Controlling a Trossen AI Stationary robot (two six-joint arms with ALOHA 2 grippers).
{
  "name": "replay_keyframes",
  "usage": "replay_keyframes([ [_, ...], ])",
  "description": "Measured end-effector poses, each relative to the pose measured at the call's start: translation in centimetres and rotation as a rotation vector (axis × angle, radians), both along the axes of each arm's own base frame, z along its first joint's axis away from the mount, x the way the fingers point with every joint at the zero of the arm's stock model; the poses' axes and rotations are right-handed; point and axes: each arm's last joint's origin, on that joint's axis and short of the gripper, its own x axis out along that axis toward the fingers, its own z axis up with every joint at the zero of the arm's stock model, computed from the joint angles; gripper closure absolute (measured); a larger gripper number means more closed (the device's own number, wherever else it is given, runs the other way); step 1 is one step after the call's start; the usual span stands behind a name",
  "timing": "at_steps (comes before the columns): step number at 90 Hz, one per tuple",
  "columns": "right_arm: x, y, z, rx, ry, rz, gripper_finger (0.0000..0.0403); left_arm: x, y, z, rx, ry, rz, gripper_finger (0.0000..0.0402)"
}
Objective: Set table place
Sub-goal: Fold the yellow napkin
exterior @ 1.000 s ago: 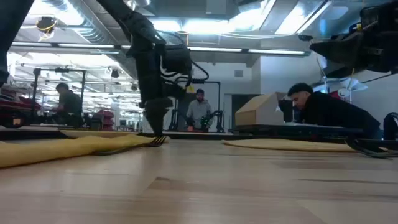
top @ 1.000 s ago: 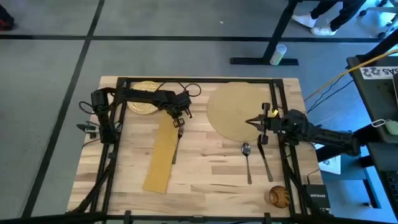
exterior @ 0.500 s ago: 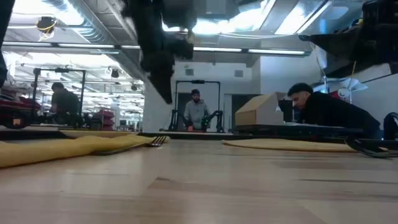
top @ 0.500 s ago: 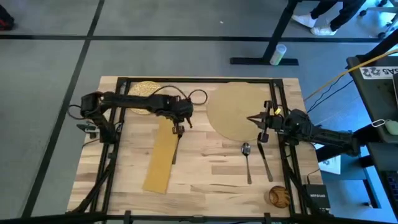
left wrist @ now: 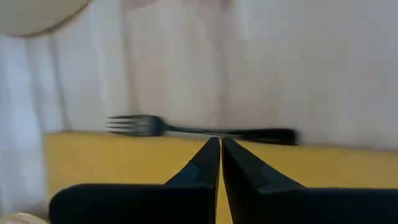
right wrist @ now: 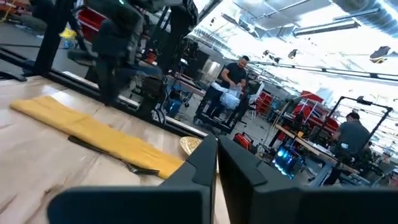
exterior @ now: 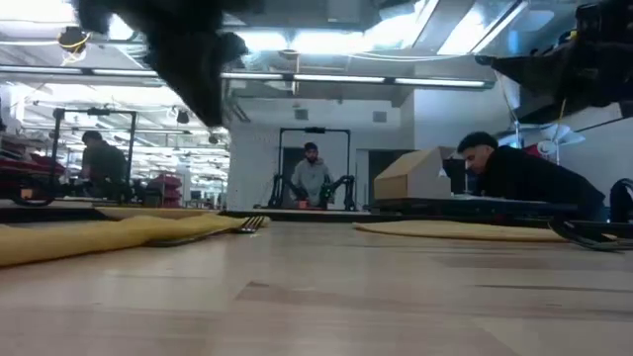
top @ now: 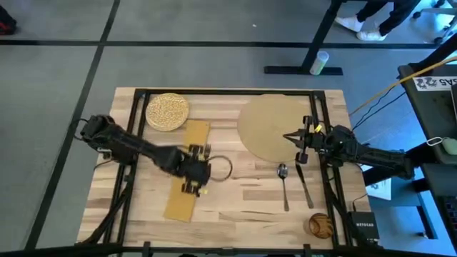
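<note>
Left claw point(top: 194, 187) now over napkin point(top: 186, 173), fork point(left wrist: 199, 128) alongside.

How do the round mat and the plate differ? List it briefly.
The mat is far wider and plain tan; the plate is smaller and speckled. The mat lies on the right, the right hand over its edge; the plate sits on the left, uncovered. Both are round, flat on the table.
</note>
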Motion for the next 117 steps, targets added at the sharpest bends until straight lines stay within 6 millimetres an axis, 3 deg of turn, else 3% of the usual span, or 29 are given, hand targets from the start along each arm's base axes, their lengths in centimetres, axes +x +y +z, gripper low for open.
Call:
replay_keyframes([
  [15, 0.1, 0.0, -0.2, 0.008, 0.020, 0.017, 0.0398, -2.2, -4.2, -0.3, -0.081, -0.014, 0.044, 0.0402],
  [31, 0.3, 0.0, -0.3, 0.017, 0.041, 0.019, 0.0398, -2.6, -7.4, -1.6, -0.207, -0.007, 0.029, 0.0402],
  [52, 0.6, 0.2, -0.5, 0.075, 0.078, 0.068, 0.0397, -1.5, -9.2, -3.1, -0.366, 0.009, 0.013, 0.0386],
  [66, 1.5, 0.9, 1.3, 0.070, 0.124, 0.110, 0.0397, -1.6, -9.5, -3.2, -0.396, 0.013, 0.059, 0.0348],
  [96, 7.4, 2.5, 5.4, -0.031, 0.466, 0.054, 0.0397, -3.2, -10.5, -3.9, -0.357, 0.085, 0.087, 0.0280],
  [117, 11.2, 3.2, 6.2, -0.080, 0.555, 0.094, 0.0397, -3.7, -12.0, -6.1, -0.336, 0.124, 0.132, 0.0256],
])
